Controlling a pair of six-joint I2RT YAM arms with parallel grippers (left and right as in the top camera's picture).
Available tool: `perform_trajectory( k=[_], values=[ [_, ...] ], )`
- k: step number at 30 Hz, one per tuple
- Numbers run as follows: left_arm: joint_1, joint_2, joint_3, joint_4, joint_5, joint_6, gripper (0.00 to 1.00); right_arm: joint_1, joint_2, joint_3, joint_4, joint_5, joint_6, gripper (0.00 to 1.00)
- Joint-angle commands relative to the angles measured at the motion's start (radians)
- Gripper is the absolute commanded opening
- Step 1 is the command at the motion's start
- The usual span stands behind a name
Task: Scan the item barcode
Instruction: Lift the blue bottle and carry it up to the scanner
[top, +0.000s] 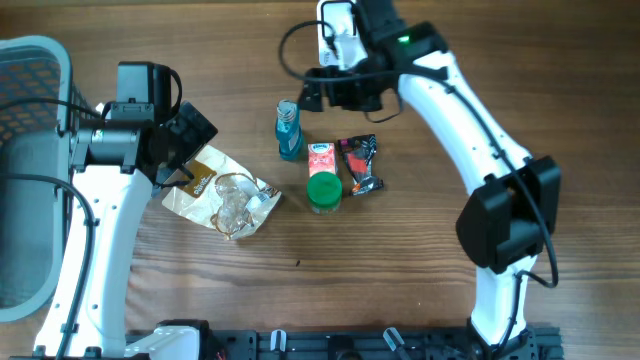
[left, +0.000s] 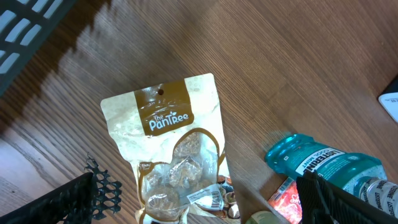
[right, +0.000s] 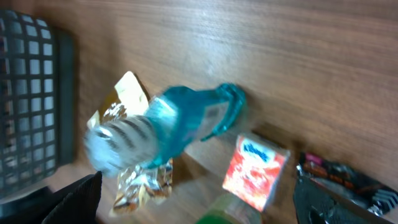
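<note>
Robot lab bench, shop-checkout look. Wood-grain tabletop (top: 420, 300), white-and-black left robot arm (top: 100, 230), matching right robot arm (top: 460, 110), black base rail (top: 330, 345). Packaged retail goods: blue plastic mouthwash bottle (top: 289, 130), beige-brown snack pouch (top: 215, 190), red-white tissue pack (top: 321, 155). Grey plastic mesh basket (top: 30, 70) at left edge.

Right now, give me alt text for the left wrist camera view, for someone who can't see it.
A tan and brown PanTree snack pouch lies flat on the wooden table, its clear window showing snacks. A blue mouthwash bottle sits at lower right, a dark basket at top left.
</note>
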Motion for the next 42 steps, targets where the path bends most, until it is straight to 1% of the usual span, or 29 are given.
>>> perform_trajectory(
  k=[1, 4, 5, 7, 10, 12, 17, 20, 25, 26, 27, 28, 29, 30, 33, 35, 36, 38, 39, 41, 42],
  values=[
    [0.005, 0.002, 0.002, 0.0, -0.002, 0.015, 1.0, 0.079, -0.021, 0.039, 0.002, 0.254, 0.066, 1.0],
    [0.005, 0.002, 0.002, -0.001, -0.002, 0.015, 1.0, 0.173, -0.021, 0.039, 0.023, 0.431, 0.116, 1.0],
    [0.005, 0.002, 0.002, 0.0, -0.002, 0.015, 1.0, 0.211, -0.02, 0.037, 0.043, 0.539, 0.145, 1.0],
    [0.005, 0.002, 0.002, 0.0, -0.002, 0.015, 1.0, 0.264, -0.019, 0.036, 0.059, 0.648, 0.146, 1.0],
    [0.005, 0.002, 0.002, 0.0, -0.002, 0.016, 1.0, 0.31, -0.014, 0.033, 0.081, 0.657, 0.152, 0.99],
    [0.005, 0.002, 0.002, 0.0, -0.002, 0.015, 1.0, 0.325, 0.003, 0.028, 0.082, 0.657, 0.198, 1.0],
    [0.005, 0.002, 0.002, 0.0, -0.002, 0.015, 1.0, 0.326, 0.079, 0.028, 0.08, 0.657, 0.293, 1.0],
    [0.005, 0.002, 0.002, 0.0, -0.002, 0.015, 1.0, 0.326, 0.101, 0.028, 0.077, 0.657, 0.381, 1.0],
    [0.005, 0.002, 0.002, 0.0, -0.002, 0.015, 1.0, 0.323, 0.139, 0.028, 0.113, 0.658, 0.427, 0.99],
    [0.005, 0.002, 0.002, 0.0, -0.002, 0.015, 1.0, 0.321, 0.139, 0.028, 0.121, 0.657, 0.432, 0.96],
    [0.005, 0.002, 0.002, 0.0, -0.002, 0.016, 1.0, 0.321, 0.139, 0.028, 0.126, 0.658, 0.438, 0.9],
    [0.005, 0.002, 0.002, 0.0, -0.002, 0.016, 1.0, 0.321, 0.14, 0.028, 0.133, 0.658, 0.438, 0.88],
    [0.005, 0.002, 0.002, 0.0, -0.002, 0.016, 1.0, 0.321, 0.141, 0.028, 0.139, 0.658, 0.438, 0.8],
    [0.005, 0.002, 0.002, 0.0, -0.002, 0.015, 1.0, 0.321, 0.144, 0.028, 0.141, 0.669, 0.439, 0.76],
    [0.005, 0.002, 0.002, 0.0, -0.002, 0.015, 1.0, 0.321, 0.158, 0.028, 0.145, 0.674, 0.439, 0.74],
    [0.005, 0.002, 0.002, 0.0, -0.002, 0.015, 1.0, 0.321, 0.164, 0.028, 0.147, 0.7, 0.438, 0.67],
    [0.005, 0.002, 0.002, 0.0, -0.002, 0.015, 1.0, 0.321, 0.164, 0.028, 0.15, 0.735, 0.438, 0.66],
    [0.005, 0.002, 0.002, 0.0, -0.002, 0.015, 1.0, 0.321, 0.165, 0.028, 0.156, 0.793, 0.428, 0.58],
    [0.005, 0.002, 0.002, -0.001, -0.002, 0.015, 1.0, 0.321, 0.165, 0.028, 0.159, 0.792, 0.428, 0.58],
    [0.005, 0.002, 0.002, -0.001, -0.002, 0.015, 1.0, 0.32, 0.165, 0.028, 0.159, 0.797, 0.428, 0.49],
    [0.005, 0.002, 0.002, 0.0, -0.002, 0.016, 1.0, 0.319, 0.165, 0.028, 0.159, 0.8, 0.428, 0.47]
  ],
)
